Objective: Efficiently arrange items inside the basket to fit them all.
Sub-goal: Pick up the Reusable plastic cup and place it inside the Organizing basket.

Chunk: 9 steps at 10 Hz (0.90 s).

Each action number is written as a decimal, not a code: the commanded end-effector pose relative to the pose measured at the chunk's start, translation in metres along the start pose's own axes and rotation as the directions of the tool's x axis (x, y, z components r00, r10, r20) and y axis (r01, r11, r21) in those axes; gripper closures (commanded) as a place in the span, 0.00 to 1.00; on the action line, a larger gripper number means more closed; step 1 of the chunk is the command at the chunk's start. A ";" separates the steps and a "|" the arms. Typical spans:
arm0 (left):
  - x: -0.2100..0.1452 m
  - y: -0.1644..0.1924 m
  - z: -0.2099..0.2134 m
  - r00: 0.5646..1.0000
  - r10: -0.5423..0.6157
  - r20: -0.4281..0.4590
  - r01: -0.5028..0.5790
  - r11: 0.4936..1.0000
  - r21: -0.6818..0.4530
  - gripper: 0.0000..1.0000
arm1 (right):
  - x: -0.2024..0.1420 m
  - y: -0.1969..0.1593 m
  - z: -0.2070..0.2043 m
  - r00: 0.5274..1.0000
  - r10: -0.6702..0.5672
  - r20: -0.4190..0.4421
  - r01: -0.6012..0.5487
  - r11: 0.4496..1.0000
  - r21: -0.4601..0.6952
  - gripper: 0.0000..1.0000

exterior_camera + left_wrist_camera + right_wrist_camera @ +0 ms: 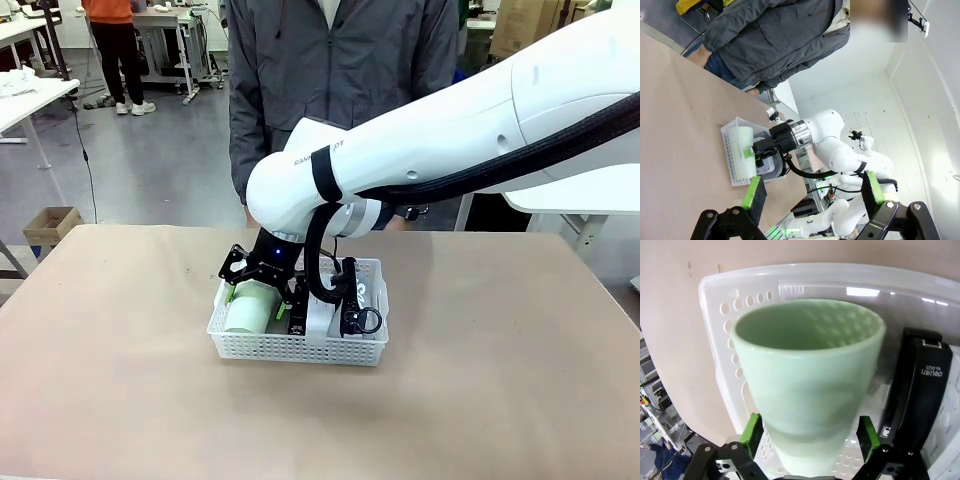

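The white lattice basket point(300, 350) sits in the middle of the table. A pale green cup point(248, 308) lies on its side in the basket's left part. My right gripper point(260, 292) reaches down over it. In the right wrist view the cup point(810, 370) is slightly blurred between the green pads, which stand wide at either side of its base, so my right gripper point(810, 440) is open. A black stapler point(922, 390) lies beside the cup. A black strap with a ring point(362, 318) shows at the basket's right end. My left gripper point(812, 197) hangs open and empty, well away from the basket point(732, 155).
A person in a grey jacket point(340, 80) stands at the far edge of the table, just behind the basket. The brown table top point(120, 400) lies bare around the basket. My right arm point(450, 130) stretches across from the right.
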<state>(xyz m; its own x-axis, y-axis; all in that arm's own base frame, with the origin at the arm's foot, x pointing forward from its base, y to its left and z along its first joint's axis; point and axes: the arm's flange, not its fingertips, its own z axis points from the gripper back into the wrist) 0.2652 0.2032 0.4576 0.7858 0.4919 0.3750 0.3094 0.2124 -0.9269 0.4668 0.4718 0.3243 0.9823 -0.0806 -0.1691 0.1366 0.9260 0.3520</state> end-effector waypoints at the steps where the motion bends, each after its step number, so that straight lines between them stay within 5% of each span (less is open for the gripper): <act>1: 0.001 -0.004 -0.002 1.000 0.005 0.016 -0.004 1.000 -0.021 0.00 | -0.003 0.003 0.007 1.000 -0.008 0.017 0.009 1.000 -0.014 0.00; 6: 0.001 -0.004 -0.002 1.000 0.005 0.016 -0.004 1.000 -0.021 0.00 | -0.017 -0.004 0.046 1.000 0.030 -0.002 -0.030 0.999 0.034 0.00; 9: 0.001 -0.004 -0.002 1.000 0.005 0.016 -0.004 1.000 -0.021 0.00 | -0.048 -0.050 0.126 0.966 0.152 -0.208 -0.133 0.986 0.104 0.00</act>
<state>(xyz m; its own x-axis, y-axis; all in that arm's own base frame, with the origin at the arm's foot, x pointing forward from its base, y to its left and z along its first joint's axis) 0.2652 0.2032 0.4578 0.7855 0.4919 0.3755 0.3097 0.2128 -0.9267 0.4461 0.4300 0.4110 0.9711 0.0450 -0.2343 0.0616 0.9016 0.4283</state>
